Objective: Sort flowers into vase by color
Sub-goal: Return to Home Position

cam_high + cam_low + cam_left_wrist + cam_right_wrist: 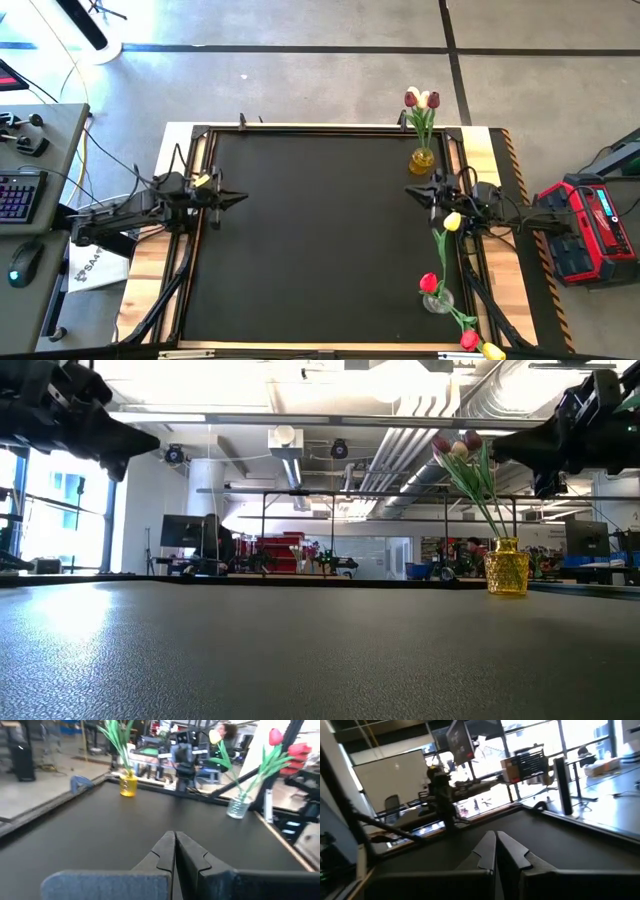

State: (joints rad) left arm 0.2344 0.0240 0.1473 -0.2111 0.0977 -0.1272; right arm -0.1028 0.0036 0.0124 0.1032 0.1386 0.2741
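A yellow glass vase (422,158) stands at the table's far right and holds two dark red tulips (411,97) and a cream tulip (430,99); it also shows in the low view (507,567). A clear glass vase (437,299) stands near the right edge and holds a red tulip (428,282) and a yellow tulip (452,221). My left gripper (240,197) is shut and empty at the table's left, raised above it. My right gripper (410,192) is shut and empty at the right, between the two vases and also raised.
A red head (469,340) and a yellow head (492,351) show at the near right corner, on a stem running from beside the clear vase; whether they stand in it I cannot tell. The black mat (320,240) lies between the arms. A red case (590,232) sits off the table's right.
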